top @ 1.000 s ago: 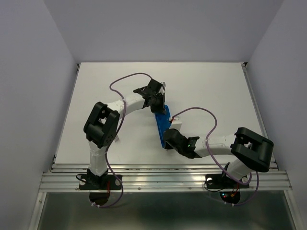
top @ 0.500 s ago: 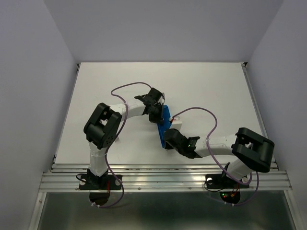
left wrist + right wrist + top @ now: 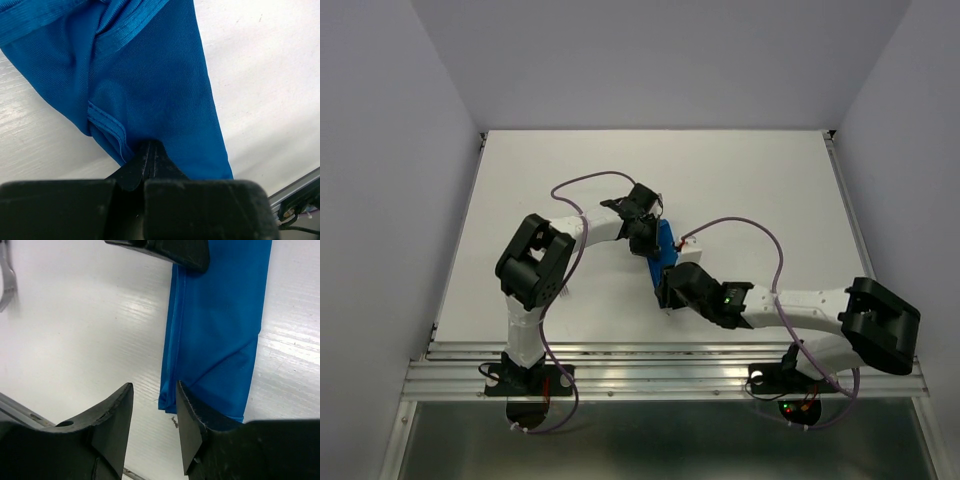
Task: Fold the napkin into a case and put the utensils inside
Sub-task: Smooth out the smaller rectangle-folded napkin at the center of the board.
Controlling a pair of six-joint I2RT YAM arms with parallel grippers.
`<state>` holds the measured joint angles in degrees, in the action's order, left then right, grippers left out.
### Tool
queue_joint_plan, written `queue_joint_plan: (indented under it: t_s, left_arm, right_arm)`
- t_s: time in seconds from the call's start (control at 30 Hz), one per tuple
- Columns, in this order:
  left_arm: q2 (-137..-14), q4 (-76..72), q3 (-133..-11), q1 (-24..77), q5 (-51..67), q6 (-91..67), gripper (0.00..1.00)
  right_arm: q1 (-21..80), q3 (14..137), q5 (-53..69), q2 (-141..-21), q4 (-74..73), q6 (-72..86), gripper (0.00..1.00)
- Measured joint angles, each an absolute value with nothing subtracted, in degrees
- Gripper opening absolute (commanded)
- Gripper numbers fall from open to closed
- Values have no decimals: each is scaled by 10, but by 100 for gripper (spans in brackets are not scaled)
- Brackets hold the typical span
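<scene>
The napkin [image 3: 664,252] lies on the table [image 3: 770,190] as a narrow blue strip running near to far, already close to the case shape. The left claw [image 3: 151,151] is clamped on cloth about midway along the strip's left side. The right claw [image 3: 154,410] stands narrowly parted astride the near left corner, gripping nothing. One utensil [image 3: 7,277] shows off to the left, outside the cloth. Folding looks well along; loading the utensils is not yet begun

metal utensil [image 3: 8,275] cut by the left edge; type unclear
</scene>
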<state>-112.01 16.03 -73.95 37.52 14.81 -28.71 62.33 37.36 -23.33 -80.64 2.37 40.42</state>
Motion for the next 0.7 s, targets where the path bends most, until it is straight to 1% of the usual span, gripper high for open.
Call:
queue_joint_plan:
  t_s: [0.13,0.33,0.63,0.7]
  left_arm:
    - [-1118,161,-740,375,152,-283,0]
    - [-1088,180,-742,375,171,-272,0]
    - [-995,198,-764,366,194,-263,0]
    - [-977,204,-764,351,194,-263,0]
  right_arm:
    - [623,375,-238,-761,9,399,45]
    - [620,381,-286,-704,-29,394,46]
    - [611,398,-309,-702,-71,383,45]
    - [608,427,-309,-728,-92,376,48]
